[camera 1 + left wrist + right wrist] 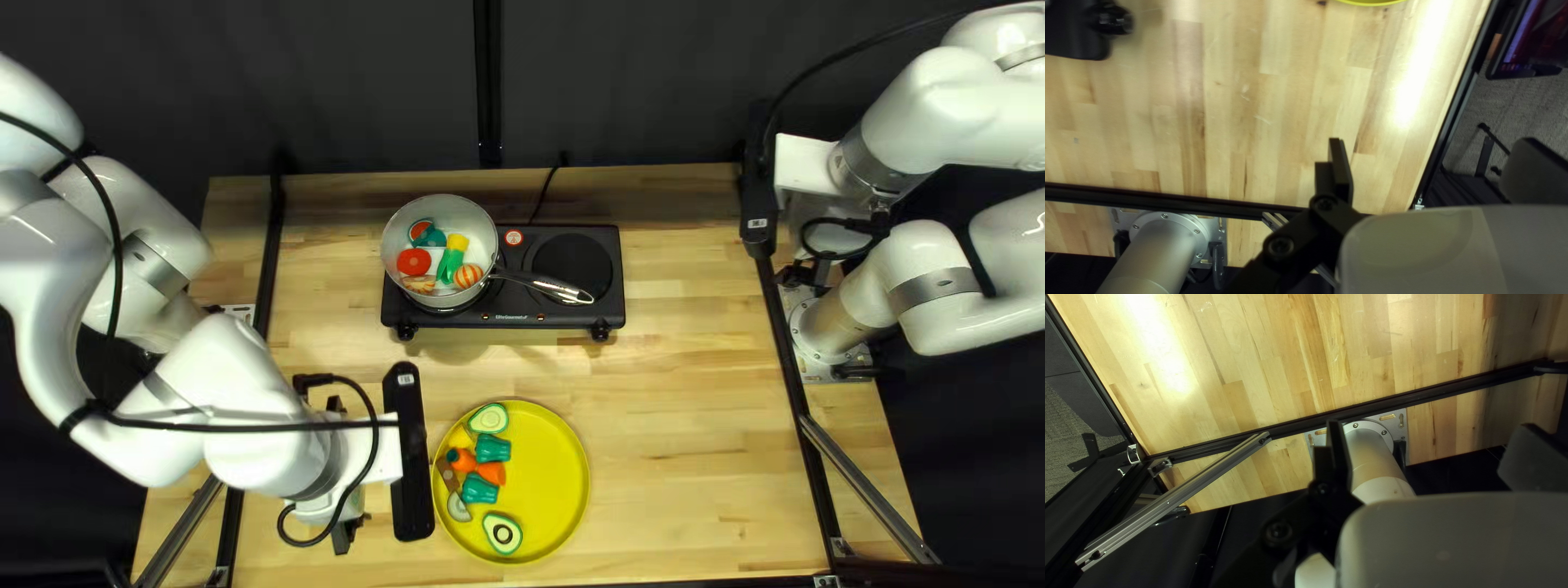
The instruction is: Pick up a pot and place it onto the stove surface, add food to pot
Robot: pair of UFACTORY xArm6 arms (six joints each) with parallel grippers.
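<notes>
My left gripper [343, 536] is left of the yellow plate [550, 479], mostly hidden under its wrist; the left wrist view shows the gripper [1434, 166] open, its fingers wide apart over bare wood. At the right table edge, my right gripper [800, 274] is partly hidden by its arm; in the right wrist view the gripper [1434, 457] is open and holds nothing. The pot [394, 242] rests on the left burner of the black stove [479, 319], handle pointing right. Inside lie toy foods, including a red slice [414, 261] and a striped orange piece [468, 276].
On the plate's left part lie avocado halves [503, 533], green pieces [479, 489], an orange piece [491, 473] and others. The right burner [573, 265] is bare. Black rails [793, 359] run along the table's sides. A cable rises behind the stove.
</notes>
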